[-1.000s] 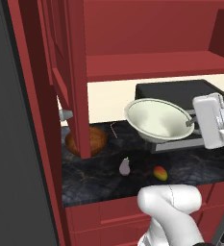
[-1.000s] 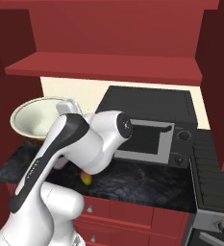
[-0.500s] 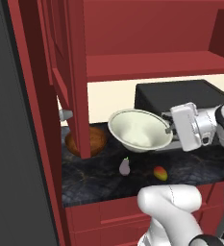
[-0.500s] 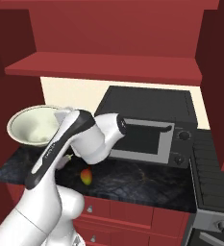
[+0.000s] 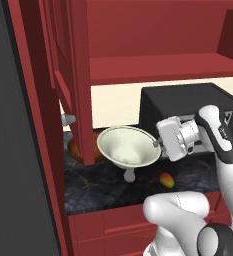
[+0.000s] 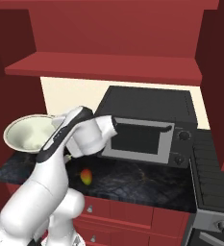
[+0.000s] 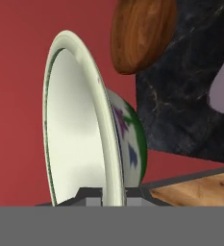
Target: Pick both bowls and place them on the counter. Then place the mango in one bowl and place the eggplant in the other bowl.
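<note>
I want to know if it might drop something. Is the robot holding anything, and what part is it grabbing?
Yes, the gripper holds the white bowl by its rim, jaws pinched on the thin edge, above the counter.

The white arm's hand holds the cream-white bowl [image 6: 31, 133] by its rim above the counter [image 6: 132, 180]; the mango [image 6: 86, 177] lies below-right of it.

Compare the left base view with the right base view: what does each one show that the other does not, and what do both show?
Left base view alone: the brown wooden bowl on the counter behind the red cabinet post, and the pale eggplant below the lifted bowl.

Right base view alone: the stove at the right.

Both: the cream-white bowl held tilted above the dark counter by the tool shut on its rim, the mango, and the red shelf.
</note>
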Tool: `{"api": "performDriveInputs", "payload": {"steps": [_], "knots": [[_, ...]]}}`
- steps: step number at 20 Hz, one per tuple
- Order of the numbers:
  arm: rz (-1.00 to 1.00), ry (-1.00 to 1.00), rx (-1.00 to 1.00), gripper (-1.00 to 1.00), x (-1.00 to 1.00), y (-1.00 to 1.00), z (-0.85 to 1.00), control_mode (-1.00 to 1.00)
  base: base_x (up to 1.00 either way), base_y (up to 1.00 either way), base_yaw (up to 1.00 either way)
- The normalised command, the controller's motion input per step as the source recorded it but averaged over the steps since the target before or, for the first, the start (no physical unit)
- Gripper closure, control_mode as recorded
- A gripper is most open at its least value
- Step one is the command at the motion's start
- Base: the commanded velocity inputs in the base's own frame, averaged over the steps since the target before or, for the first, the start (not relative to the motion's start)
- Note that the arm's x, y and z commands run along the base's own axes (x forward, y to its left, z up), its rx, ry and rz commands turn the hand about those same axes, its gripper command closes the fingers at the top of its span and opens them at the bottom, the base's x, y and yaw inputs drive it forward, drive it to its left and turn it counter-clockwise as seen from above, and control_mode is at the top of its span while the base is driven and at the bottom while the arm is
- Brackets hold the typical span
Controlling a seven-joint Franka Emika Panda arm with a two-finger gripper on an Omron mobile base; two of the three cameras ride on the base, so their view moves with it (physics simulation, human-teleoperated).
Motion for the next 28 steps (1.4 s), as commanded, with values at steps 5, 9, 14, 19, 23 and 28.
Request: {"api": "performDriveInputs", "payload": {"steps": [5,9,14,19,23,28], "knots": [[0.18,0.04,0.00,1.00,0.37,0.30,-0.58,-1.00,0.00,0.00,0.00],[0.13,0.01,0.00,1.00,0.35,0.34,-0.50,-1.00,0.00,0.00,0.00],[0.09,0.05,0.00,1.00,0.31,0.31,-0.49,-1.00,0.00,0.00,0.00],[0.02,0.16,0.00,1.00,0.31,0.21,-0.47,-1.00,0.00,0.00,0.00],[0.04,0.05,0.00,1.00,0.22,0.27,-0.44,-1.00,0.00,0.00,0.00],[0.05,0.00,0.00,1.00,0.13,0.28,-0.38,-1.00,0.00,0.00,0.00]]}}
